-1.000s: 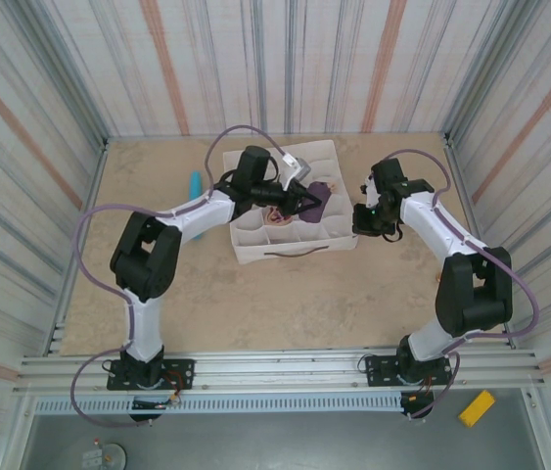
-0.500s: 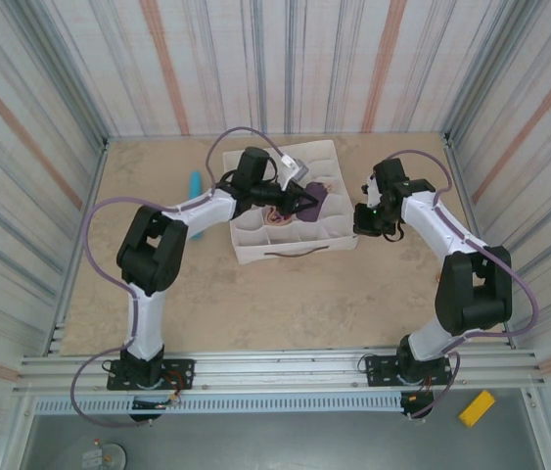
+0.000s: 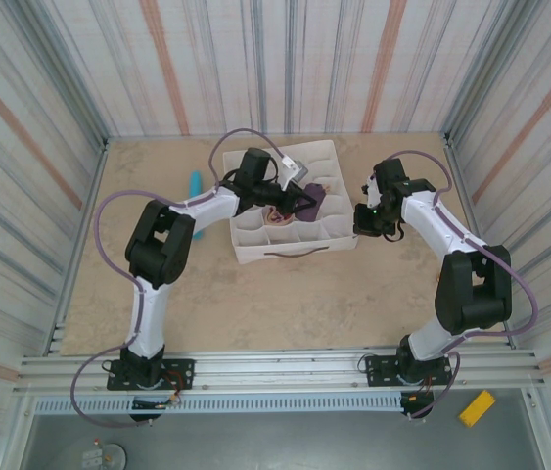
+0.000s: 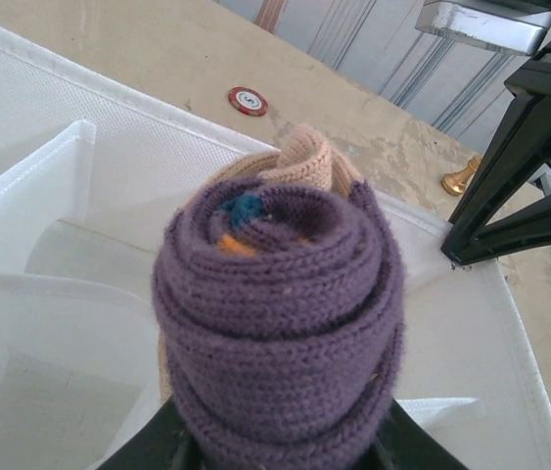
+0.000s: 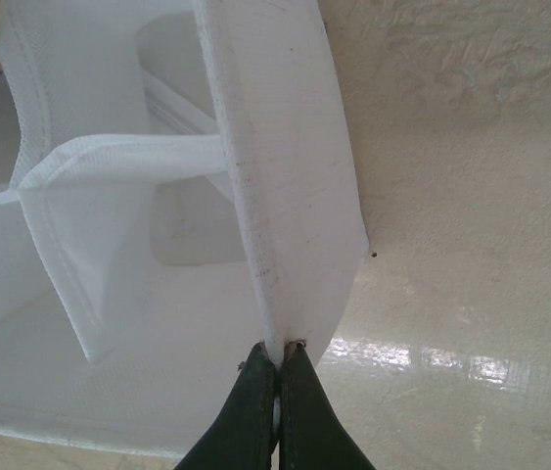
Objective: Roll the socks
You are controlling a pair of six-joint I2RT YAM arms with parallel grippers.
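Fingertips of the left gripper (image 4: pixel 275 450) are cropped at the wrist view's bottom edge, pinching the rolled socks (image 4: pixel 280 323), purple around beige, over the white organizer (image 4: pixel 40 196). Right gripper (image 5: pixel 277 357) is pressed together on the organizer's right wall. From above the roll is a mere purple patch; close up, its orange-and-blue centre shows.

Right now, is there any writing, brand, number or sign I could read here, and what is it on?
No text can be read.
Red-and-white disc on the tabletop: any mark at its centre is too small and blurred to read.
Rolled socks and white divided organizer: no lettering visible.
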